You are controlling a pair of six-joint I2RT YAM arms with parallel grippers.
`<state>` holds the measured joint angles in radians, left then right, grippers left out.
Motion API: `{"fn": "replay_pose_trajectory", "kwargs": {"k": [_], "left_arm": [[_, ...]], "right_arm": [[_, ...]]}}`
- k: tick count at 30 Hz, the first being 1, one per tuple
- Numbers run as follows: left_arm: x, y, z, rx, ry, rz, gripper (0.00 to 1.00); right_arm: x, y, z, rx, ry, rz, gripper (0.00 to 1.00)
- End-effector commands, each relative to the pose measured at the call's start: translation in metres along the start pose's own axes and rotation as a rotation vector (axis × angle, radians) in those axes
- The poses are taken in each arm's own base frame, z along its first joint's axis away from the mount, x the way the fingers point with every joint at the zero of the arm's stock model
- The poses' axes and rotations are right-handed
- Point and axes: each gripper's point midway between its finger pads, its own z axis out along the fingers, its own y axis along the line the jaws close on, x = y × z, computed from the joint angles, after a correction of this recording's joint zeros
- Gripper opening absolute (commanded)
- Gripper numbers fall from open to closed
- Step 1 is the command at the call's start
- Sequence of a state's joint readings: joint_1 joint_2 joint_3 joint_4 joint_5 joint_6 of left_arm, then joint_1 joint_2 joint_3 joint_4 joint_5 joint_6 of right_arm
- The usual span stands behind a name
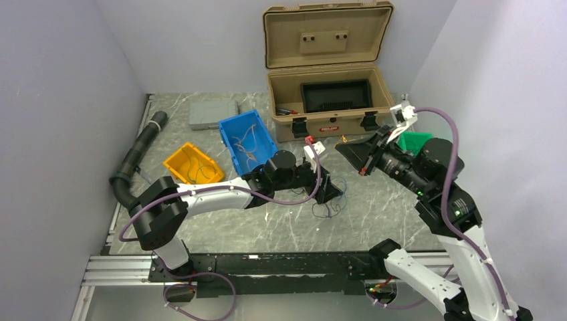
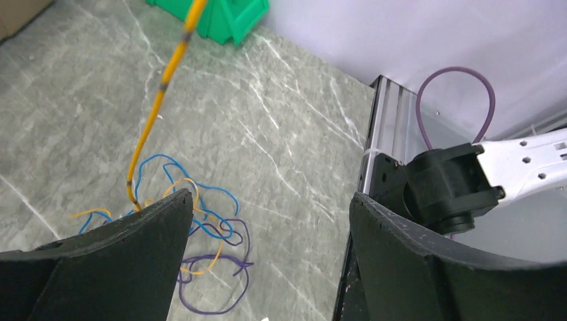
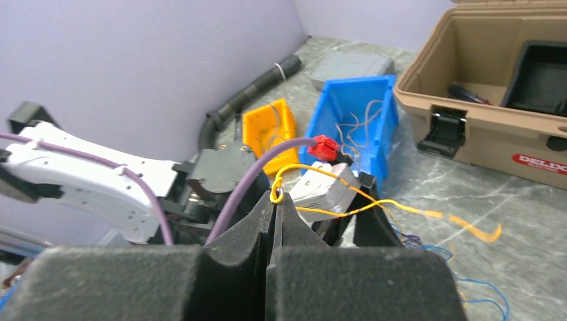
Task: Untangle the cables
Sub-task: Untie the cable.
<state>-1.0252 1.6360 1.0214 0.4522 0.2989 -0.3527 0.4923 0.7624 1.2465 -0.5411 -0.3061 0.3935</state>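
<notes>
Your right tool [image 3: 277, 200] is clenched on the yellow strand [image 3: 337, 208], pinching it at the very fingertips where the wire makes a small loop, and it hangs raised just in front of the tan case [image 1: 321, 110], toward its right latch. From there the strand runs down nearly straight to the cables [image 2: 200, 231], a loose knot of blue, purple, yellow and orange lying flat on the bench [image 2: 287, 114] out in front of the case. Your left tool [image 2: 271, 204] hovers over that knot, jaws spread wide, nothing between them. These wires look featherlight and limp: pull one and the whole knot will likely drag along rather than let go, so pin the bundle with the free tool. I'd take hold low, where the yellow strand dives into the blue loops, not on the outlying purple loop. Room looks decent: bare bench on the knot's side away from the case, up to the aluminium rail [image 2: 384, 134], and the green bin [image 2: 227, 17] sits off by the case's right end.
</notes>
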Motion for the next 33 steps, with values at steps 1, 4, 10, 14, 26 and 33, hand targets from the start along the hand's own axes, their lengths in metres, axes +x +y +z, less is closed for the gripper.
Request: {"fn": "replay_pose_trajectory", "kwargs": {"k": [1,4,10,14,26,33], "left_arm": [[-0.064,-0.020,0.000,0.022,-0.184,0.067,0.88],[-0.070,-0.022,0.004,0.032,-0.206,0.067,0.83],[-0.065,-0.023,0.011,0.016,-0.205,0.065,0.80],[-0.047,-0.011,0.019,-0.038,-0.163,0.046,0.73],[0.073,0.059,0.030,-0.277,0.009,-0.137,0.40],[0.124,0.069,0.022,-0.294,0.043,-0.249,0.41]], "right_arm": [[-0.030,0.032,-0.020,-0.084,-0.063,0.053,0.00],[-0.045,0.043,-0.028,-0.113,-0.104,0.066,0.00],[-0.078,0.065,-0.038,-0.166,-0.166,0.070,0.00],[-0.104,0.081,-0.044,-0.212,-0.215,0.070,0.00],[-0.191,0.081,-0.064,-0.086,-0.467,0.059,0.00],[-0.243,0.061,-0.093,0.112,-0.658,-0.002,0.00]]}}
